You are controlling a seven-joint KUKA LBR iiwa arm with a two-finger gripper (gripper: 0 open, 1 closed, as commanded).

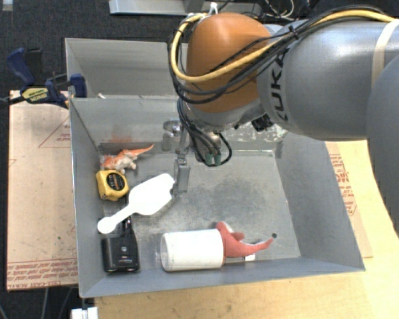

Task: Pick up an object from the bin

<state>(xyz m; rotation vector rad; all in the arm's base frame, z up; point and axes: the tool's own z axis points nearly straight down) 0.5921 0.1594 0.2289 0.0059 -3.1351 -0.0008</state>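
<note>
Grey metal bin (247,190) with a handful of loose bits on its floor, and the arm comes in from the right. The gripper (182,187) is down low in the middle, right at the upper-right edge of a white plastic scoop (139,203).

The scoop lies flat on a diagonal. Its wide bowl end points up and right toward the gripper, and its round handle tip points down-left, stopping just above a black remote-looking device (121,252). So the scoop sits to the left of the gripper tip and a bit below it. It's touching or very nearly, hard to say from this angle.

Honestly can't tell if the gripper is open or closed, since all I get is one thin metal bar.

A yellow tape measure (112,183) sits just left of the bowl, with an orange toy dinosaur (124,157) above it. Along the front wall are a white cylinder (192,251) and a pink rubbery thing (243,245).
</note>
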